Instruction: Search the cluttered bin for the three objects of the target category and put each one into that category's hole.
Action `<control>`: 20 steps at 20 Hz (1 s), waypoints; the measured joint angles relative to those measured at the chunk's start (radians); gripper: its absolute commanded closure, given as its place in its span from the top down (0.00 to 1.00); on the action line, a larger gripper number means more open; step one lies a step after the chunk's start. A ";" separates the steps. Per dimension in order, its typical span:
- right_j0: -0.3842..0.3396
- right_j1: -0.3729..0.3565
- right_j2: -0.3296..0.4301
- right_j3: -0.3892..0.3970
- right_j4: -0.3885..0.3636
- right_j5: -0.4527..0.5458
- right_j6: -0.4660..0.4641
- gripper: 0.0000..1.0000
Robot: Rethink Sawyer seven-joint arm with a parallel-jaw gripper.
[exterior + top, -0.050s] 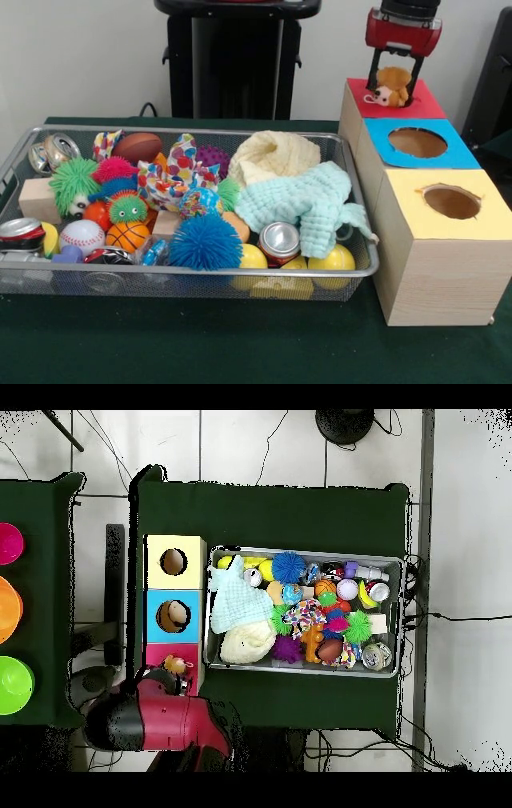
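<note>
A small brown plush animal [392, 86] sits at the hole of the red-topped box [428, 106], the farthest of three wooden boxes. My gripper [394, 88] hangs straight over it, a finger pressed to each side of the plush, shut on it. In the overhead view the plush [178, 667] shows at the red box [160, 655], with my gripper [176, 671] partly hidden by the red arm [150, 724]. The wire bin [356, 152] holds spiky balls, a basketball [127, 235], a baseball [82, 236], cans [279, 241] and wood blocks.
A blue-topped box [460, 156] and a yellow-topped box [404, 188] stand in a row beside the bin. A cream cloth [276, 156] and a mint cloth [308, 204] cover the bin's right end. Coloured bowls [10, 609] sit on a second table.
</note>
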 measured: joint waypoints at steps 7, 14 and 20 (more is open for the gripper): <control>0.000 0.019 0.002 0.002 0.005 -0.002 0.000 1.00; -0.019 0.013 0.003 0.002 0.005 0.015 0.000 1.00; -0.059 -0.038 0.001 -0.008 -0.001 0.143 0.000 1.00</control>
